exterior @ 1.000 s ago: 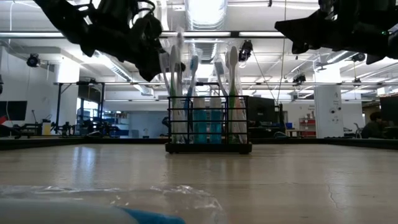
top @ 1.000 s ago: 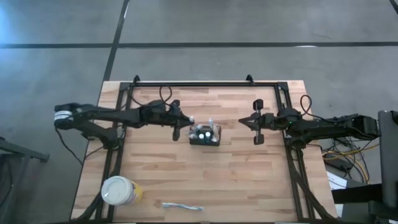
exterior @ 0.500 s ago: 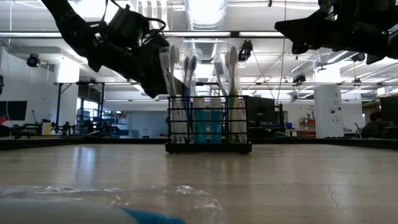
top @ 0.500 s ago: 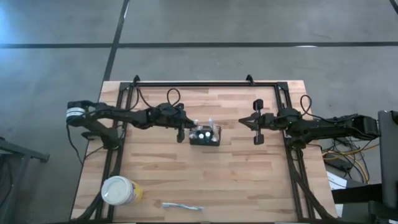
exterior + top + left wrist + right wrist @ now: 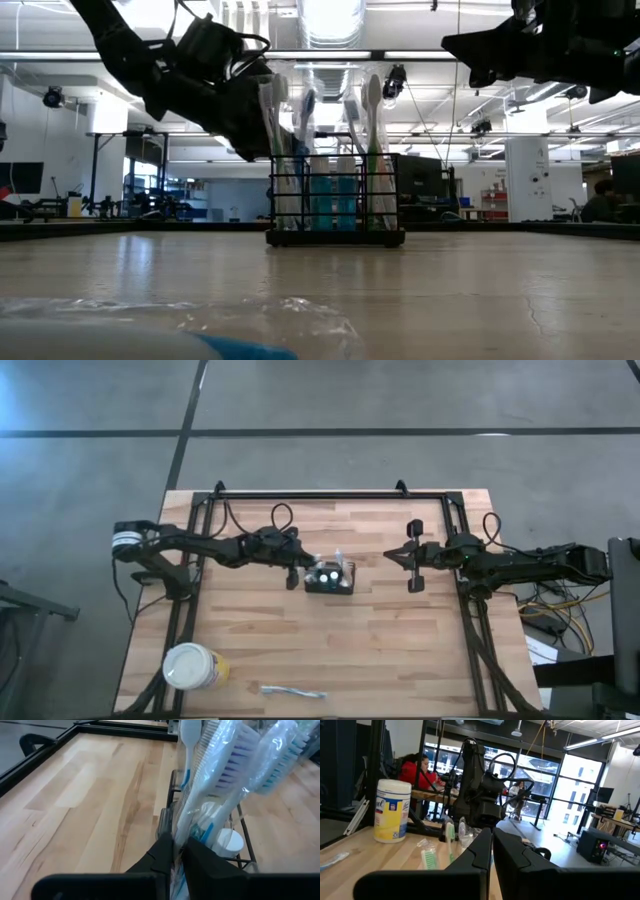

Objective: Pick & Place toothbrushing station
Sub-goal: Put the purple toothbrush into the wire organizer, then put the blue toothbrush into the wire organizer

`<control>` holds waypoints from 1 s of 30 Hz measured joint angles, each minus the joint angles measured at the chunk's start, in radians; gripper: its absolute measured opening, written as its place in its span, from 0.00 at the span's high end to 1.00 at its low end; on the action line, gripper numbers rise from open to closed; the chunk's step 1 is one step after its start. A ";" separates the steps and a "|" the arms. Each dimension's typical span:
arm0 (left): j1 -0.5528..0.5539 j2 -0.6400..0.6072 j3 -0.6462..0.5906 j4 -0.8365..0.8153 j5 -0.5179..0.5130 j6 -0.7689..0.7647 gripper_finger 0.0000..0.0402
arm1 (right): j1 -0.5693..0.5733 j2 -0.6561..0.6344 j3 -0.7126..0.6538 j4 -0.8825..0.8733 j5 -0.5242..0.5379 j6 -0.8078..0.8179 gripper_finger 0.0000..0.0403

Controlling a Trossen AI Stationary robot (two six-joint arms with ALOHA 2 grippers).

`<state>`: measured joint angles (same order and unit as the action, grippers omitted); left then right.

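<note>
The toothbrushing station (image 5: 331, 577), a small black wire caddy, stands mid-table with several wrapped toothbrushes upright in it (image 5: 335, 200). My left gripper (image 5: 300, 570) is at the caddy's left end (image 5: 262, 140), shut on a toothbrush in clear wrap (image 5: 220, 785) with its head up. My right gripper (image 5: 392, 556) hangs shut in the air to the right of the caddy, touching nothing (image 5: 492, 840). My left gripper pinches the wrapped toothbrush between its two fingers, around the middle of the handle (image 5: 179, 832). The fingers come from the table's left, slanting a little down, and lie across the handle. The brush stands nearly upright at the caddy's left end, and its lower part reaches down into the caddy.
A round white tub with a yellow label (image 5: 190, 667) stands near the table's near left corner. A wrapped toothbrush (image 5: 292, 691) lies by the near edge. A black frame (image 5: 330, 495) runs along the far edge and both sides.
My left gripper has gone down and toward the caddy with the wrapped toothbrush still in its fingers. The brush now stands lower, against the caddy's left end.
</note>
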<state>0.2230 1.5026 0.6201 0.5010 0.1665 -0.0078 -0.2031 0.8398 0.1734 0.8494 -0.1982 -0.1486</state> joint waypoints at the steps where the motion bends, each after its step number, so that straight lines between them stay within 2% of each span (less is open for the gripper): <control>1: 0.000 -0.003 0.000 -0.002 0.000 0.000 0.91 | 0.000 0.000 0.000 0.000 0.000 0.000 0.97; 9: 0.000 -0.019 -0.005 -0.033 -0.001 -0.021 0.76 | 0.000 0.000 0.000 0.000 0.000 0.000 0.97; 20: 0.000 -0.088 -0.005 -0.042 0.007 -0.021 0.45 | 0.000 0.000 0.000 -0.001 0.000 0.011 0.97; 24: 0.000 -0.144 -0.005 -0.071 0.008 -0.018 0.40 | 0.000 0.001 0.000 -0.002 0.000 0.011 0.97; 30: 0.000 -0.233 -0.004 -0.156 -0.003 -0.006 0.40 | 0.000 0.001 0.000 -0.002 0.000 0.011 0.97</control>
<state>0.2234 1.2695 0.6159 0.3446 0.1640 -0.0141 -0.2035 0.8406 0.1738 0.8471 -0.1986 -0.1379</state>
